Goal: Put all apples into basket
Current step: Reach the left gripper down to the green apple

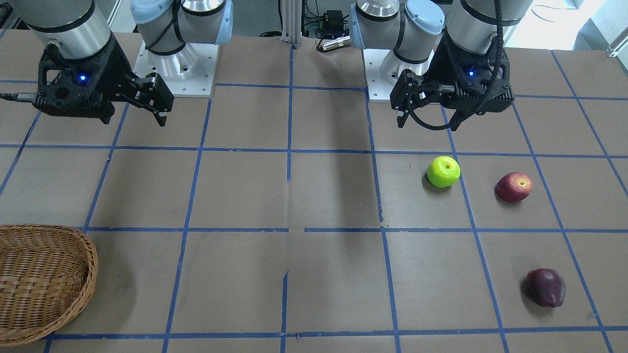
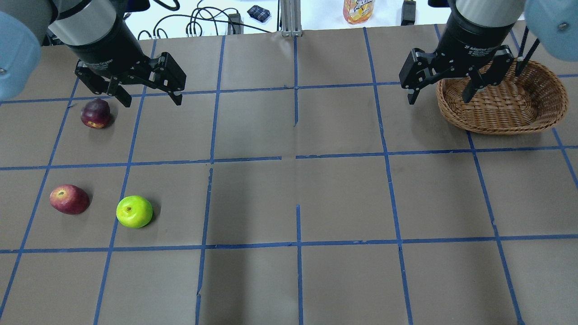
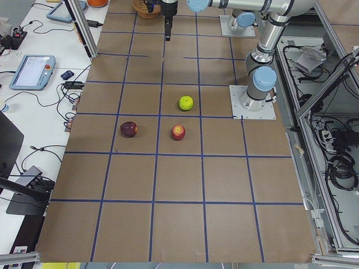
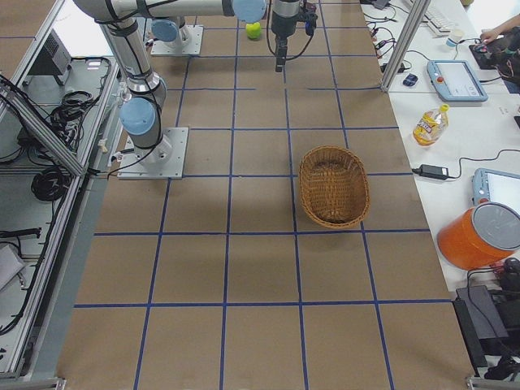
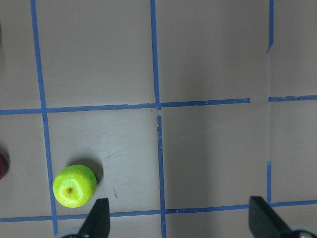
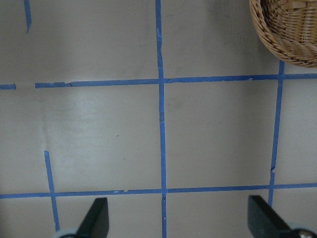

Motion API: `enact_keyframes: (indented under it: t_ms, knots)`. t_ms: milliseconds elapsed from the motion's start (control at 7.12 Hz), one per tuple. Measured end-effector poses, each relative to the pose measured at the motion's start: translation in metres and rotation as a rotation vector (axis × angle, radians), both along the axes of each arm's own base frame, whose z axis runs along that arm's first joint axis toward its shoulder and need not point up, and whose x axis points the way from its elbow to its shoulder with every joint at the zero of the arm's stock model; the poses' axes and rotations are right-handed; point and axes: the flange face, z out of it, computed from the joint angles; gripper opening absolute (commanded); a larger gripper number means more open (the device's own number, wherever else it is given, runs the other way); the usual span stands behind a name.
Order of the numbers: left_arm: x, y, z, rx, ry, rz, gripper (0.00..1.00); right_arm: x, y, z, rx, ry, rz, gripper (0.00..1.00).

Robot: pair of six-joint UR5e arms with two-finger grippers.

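Three apples lie on the table on my left side: a lime green apple (image 2: 134, 211) (image 1: 443, 171), a red apple (image 2: 69, 199) (image 1: 513, 187) and a dark maroon apple (image 2: 95, 113) (image 1: 545, 287). The wicker basket (image 2: 501, 127) (image 1: 91, 274) sits on my right side at the far edge and holds nothing. My left gripper (image 2: 151, 101) (image 1: 427, 122) hangs open and empty above the table, right of the maroon apple. The green apple also shows in the left wrist view (image 5: 74, 185), beside one finger (image 5: 96, 218). My right gripper (image 2: 438, 99) (image 1: 133, 120) is open and empty, just left of the basket.
The brown table carries a blue tape grid (image 2: 295, 155). Beyond the far edge stand a drink bottle (image 2: 358, 10), cables and tablets (image 4: 455, 77). An orange container (image 4: 479, 236) stands on the side bench. The arm bases (image 1: 176, 68) are bolted at the robot's edge.
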Motion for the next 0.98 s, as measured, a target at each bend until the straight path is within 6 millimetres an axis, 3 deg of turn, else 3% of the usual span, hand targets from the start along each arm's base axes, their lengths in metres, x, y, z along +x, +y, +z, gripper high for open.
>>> enact_keyframes:
  t_ms: [421, 562, 702, 983]
  knots:
    - [0.009, -0.003, -0.002, 0.005, -0.001, 0.013, 1.00, 0.000, 0.002, 0.000, 0.000, 0.007, 0.002, 1.00]
    - [0.026, -0.007, -0.006, 0.014, 0.000, 0.030, 1.00, 0.001, 0.003, 0.001, -0.001, 0.008, 0.005, 1.00]
    - [0.057, -0.012, -0.018, 0.039, 0.002, 0.041, 1.00, 0.001, 0.004, 0.001, -0.001, 0.010, 0.006, 1.00]
    - [0.112, -0.007, -0.066, 0.127, 0.021, 0.024, 1.00, 0.001, 0.004, 0.002, -0.003, 0.011, 0.006, 1.00]
